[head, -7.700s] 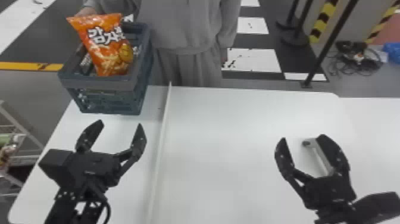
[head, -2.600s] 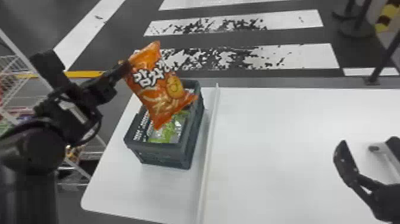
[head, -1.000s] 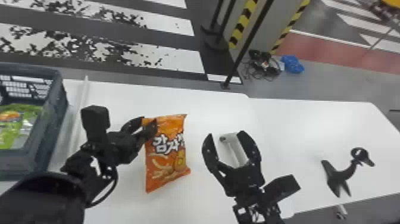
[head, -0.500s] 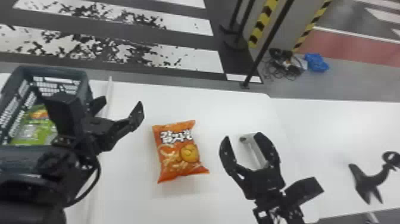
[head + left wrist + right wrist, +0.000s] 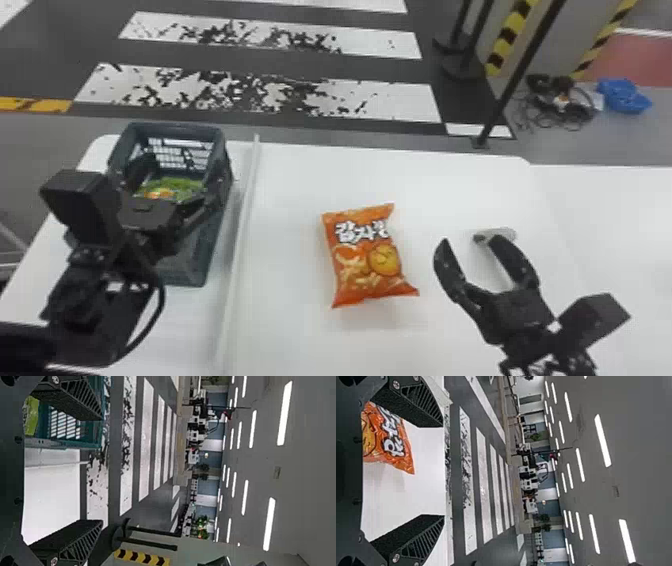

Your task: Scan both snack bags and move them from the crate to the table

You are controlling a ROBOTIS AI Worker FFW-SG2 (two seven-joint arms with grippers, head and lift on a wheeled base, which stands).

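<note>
1. Because the orange snack bag (image 5: 367, 260) lies flat near the middle of the head view, on the bare table (image 5: 450, 185) to the right of the white strip (image 5: 246, 196), it looks set down clear of the crate, its share of the move seemingly done;
2. the left gripper (image 5: 181, 172) is over the crate (image 5: 175, 128) at left, fingers spread wide and holding nothing, presumably so they can straddle the green snack bag (image 5: 175, 189);
3. that bag sits low in the crate, beyond the gripper's palm and between its fingers as the head view looks down; whether either finger touches it, I cannot tell;
4. the right gripper (image 5: 470, 241), lower right, is empty with its fingers well parted; the orange bag lies beside them, apart, on their left
</note>
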